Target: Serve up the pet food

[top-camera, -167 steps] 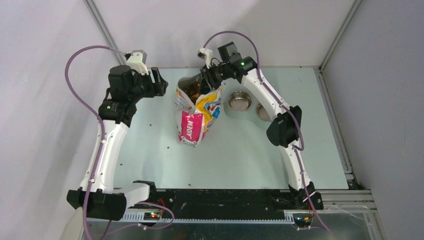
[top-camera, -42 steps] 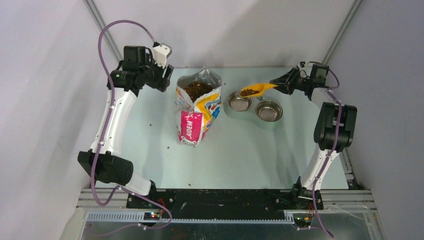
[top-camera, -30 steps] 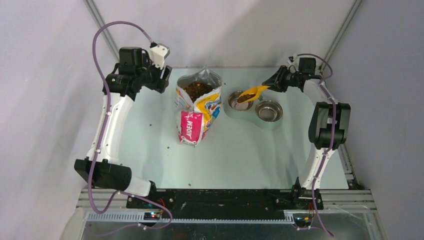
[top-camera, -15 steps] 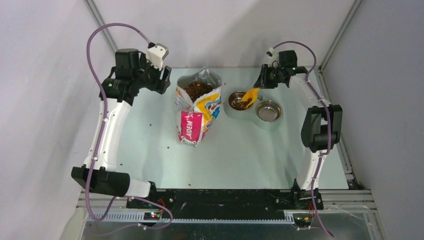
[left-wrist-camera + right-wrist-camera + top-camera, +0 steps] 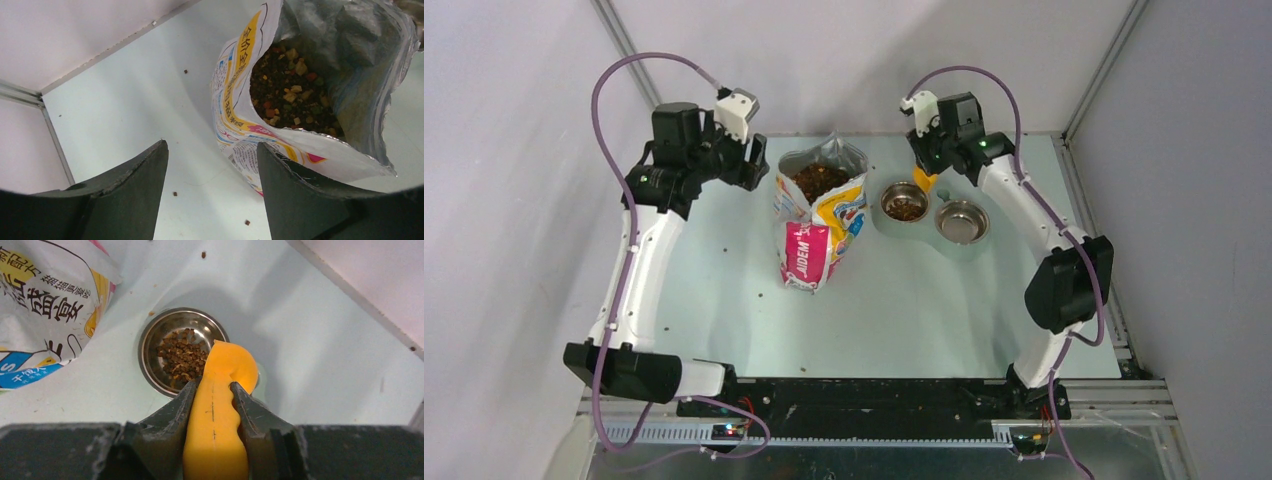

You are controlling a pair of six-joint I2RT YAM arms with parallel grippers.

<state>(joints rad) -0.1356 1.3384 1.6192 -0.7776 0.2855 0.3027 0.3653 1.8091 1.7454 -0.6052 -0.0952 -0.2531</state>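
Brown kibble (image 5: 181, 355) lies in the left steel bowl (image 5: 152, 337), also seen in the top view (image 5: 905, 209). More kibble (image 5: 290, 97) fills the open cat-food bag (image 5: 235, 115), which stands at mid table (image 5: 819, 215). My right gripper (image 5: 212, 385) is shut on the handle of the yellow scoop (image 5: 220, 390); the scoop hangs tipped over the bowl's right rim, its back toward the camera. In the top view the right gripper (image 5: 929, 165) is just behind the bowls. My left gripper (image 5: 212, 150) is open and empty, left of the bag, above the table (image 5: 744, 165).
An empty second steel bowl (image 5: 962, 221) sits right of the filled one on a shared grey base. A few stray pellets (image 5: 175, 193) lie on the pale table. Grey walls (image 5: 844, 60) close in behind and at both sides.
The right arm swung in from the far right over the left bowl and tipped the scoop; the kibble left the scoop and now lies in the bowl. The left arm only shifted slightly.
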